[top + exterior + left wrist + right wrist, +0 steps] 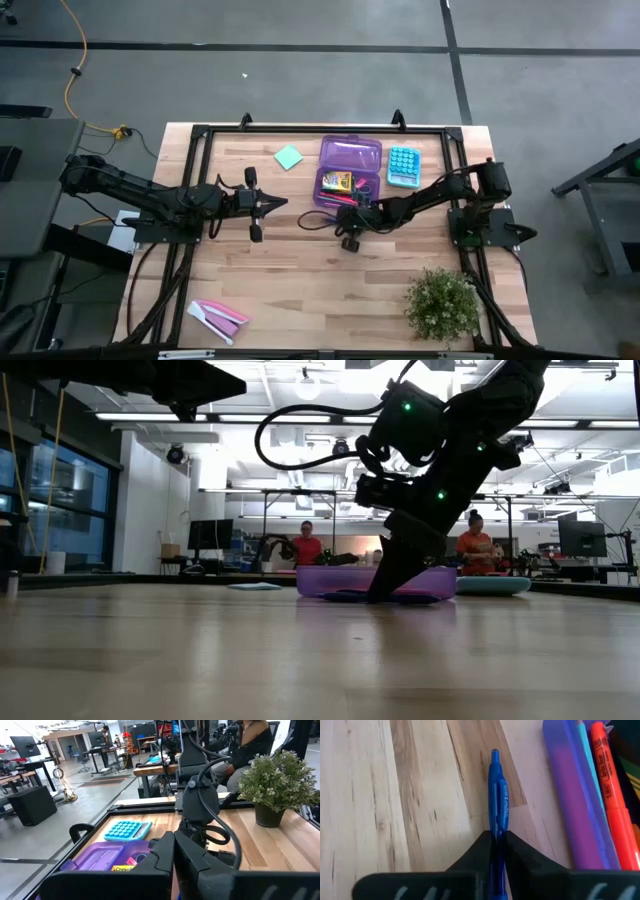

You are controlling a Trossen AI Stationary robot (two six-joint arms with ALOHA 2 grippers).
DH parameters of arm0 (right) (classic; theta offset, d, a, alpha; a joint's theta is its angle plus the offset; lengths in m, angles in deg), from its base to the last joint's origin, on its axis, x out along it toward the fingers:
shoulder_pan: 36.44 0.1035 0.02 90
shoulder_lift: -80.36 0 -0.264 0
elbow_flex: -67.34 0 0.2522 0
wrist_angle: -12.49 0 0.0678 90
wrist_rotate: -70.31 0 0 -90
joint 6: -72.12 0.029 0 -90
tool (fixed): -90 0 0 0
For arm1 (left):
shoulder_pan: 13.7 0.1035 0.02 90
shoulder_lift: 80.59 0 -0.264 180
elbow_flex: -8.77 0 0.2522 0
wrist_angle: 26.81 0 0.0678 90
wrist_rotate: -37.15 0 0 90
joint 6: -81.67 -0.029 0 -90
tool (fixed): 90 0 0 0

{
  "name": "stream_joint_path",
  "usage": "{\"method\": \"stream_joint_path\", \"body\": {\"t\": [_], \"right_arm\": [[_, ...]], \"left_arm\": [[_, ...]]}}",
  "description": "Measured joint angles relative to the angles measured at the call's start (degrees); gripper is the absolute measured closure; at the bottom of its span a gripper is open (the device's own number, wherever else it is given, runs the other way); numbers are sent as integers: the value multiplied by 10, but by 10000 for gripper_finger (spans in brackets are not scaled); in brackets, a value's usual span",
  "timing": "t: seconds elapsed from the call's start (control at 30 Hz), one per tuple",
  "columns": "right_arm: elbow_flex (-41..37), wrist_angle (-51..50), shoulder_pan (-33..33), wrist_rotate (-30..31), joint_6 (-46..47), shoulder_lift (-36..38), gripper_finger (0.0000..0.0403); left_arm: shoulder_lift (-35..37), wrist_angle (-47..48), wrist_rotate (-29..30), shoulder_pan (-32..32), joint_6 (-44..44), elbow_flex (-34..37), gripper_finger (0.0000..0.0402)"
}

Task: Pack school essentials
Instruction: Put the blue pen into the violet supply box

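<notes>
Right gripper (497, 837) pinches blue pen (497, 795) on the table just beside the purple case (570, 795) — grip sits near one end, pen could pivot or slip on lift. Left gripper (283, 204) pressed together, idle.

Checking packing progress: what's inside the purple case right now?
The purple case holds a yellow crayon box, blue-handled scissors and an orange-red pen. The right claw covers its near edge, clamping a blue pen outside it.
</notes>
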Motion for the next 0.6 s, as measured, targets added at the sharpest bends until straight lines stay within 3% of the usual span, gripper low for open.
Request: {"method": "stream_joint_path", "body": {"t": [0.2, 0.33, 0.43, 0.6], "right_arm": [[-8, -55, 24, 53, -10, 44, 396], [-45, -12, 45, 89, 12, 86, 399], [-111, 104, 62, 90, 30, 117, 400], [-208, 418, 80, 90, 13, 139, 401]], "left_arm": [[0, 1, 0, 0, -4, 0, 401], [3, 6, 0, -7, -4, 0, 401], [12, 4, 0, -15, -4, 0, 401], [28, 4, 0, -26, -3, 0, 401]]}}
